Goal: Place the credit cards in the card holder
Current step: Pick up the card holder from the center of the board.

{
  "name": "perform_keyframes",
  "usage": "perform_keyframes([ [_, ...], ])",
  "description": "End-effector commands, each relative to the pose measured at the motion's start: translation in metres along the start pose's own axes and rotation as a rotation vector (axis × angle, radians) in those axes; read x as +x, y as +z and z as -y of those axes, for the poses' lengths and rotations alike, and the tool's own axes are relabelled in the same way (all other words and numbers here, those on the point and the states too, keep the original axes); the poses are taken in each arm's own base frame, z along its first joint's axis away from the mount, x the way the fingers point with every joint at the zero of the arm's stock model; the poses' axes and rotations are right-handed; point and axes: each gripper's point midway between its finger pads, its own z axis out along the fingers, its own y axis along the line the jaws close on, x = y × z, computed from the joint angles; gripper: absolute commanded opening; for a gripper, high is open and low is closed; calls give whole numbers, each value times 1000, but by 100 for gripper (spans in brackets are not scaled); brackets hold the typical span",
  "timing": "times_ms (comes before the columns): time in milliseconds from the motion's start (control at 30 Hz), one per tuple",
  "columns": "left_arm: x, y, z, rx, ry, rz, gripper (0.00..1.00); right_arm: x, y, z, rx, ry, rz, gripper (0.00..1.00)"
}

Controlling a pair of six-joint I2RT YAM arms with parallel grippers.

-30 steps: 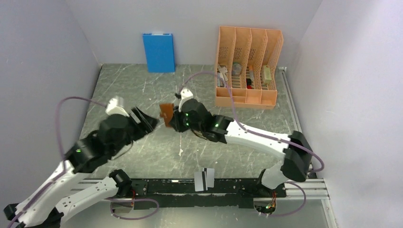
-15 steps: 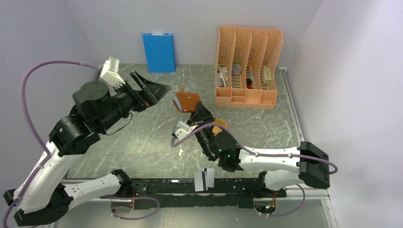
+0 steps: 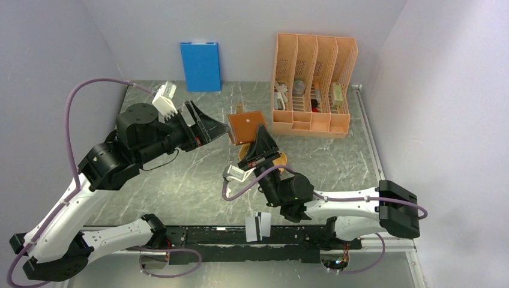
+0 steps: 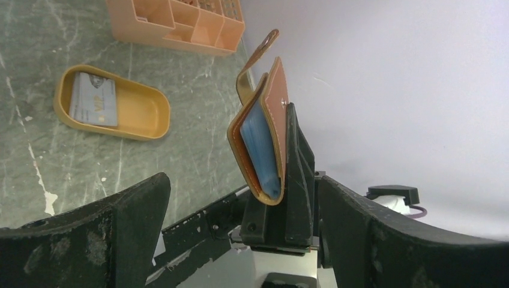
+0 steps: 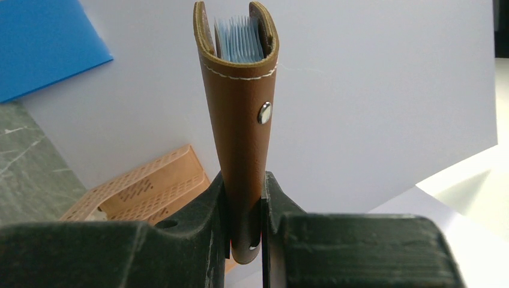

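My right gripper (image 3: 262,145) is shut on the lower end of the brown leather card holder (image 3: 247,127) and holds it upright above the table. The holder (image 5: 240,120) gapes at the top, with several pale blue plastic sleeves (image 5: 239,39) standing inside. In the left wrist view the sleeves (image 4: 262,153) show in the holder's (image 4: 277,102) open side. My left gripper (image 3: 215,129) is open, its tips close to the holder's left edge. A grey card (image 4: 93,99) lies in the orange oval tray (image 4: 141,114). A white card with a black stripe (image 3: 258,225) lies at the near edge.
The orange tray (image 3: 277,160) sits under my right gripper. A tall orange file rack (image 3: 312,84) stands at the back right. A big blue box (image 3: 200,66) leans on the back wall. Grey walls close in the left and right sides.
My left gripper has opened wide, risen and swung right up to the card holder. My right arm has risen and turned the holder upright.
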Motion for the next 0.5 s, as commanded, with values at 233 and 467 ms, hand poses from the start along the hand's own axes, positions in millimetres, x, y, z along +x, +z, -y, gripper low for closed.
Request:
perform_keyframes([
  [233,19,25,23,116,-39,-108,97,-14,8,23,110,7,3,0],
  [467,24,40,12,95,-45,-105,70,-17,8,22,109,13,-1,0],
])
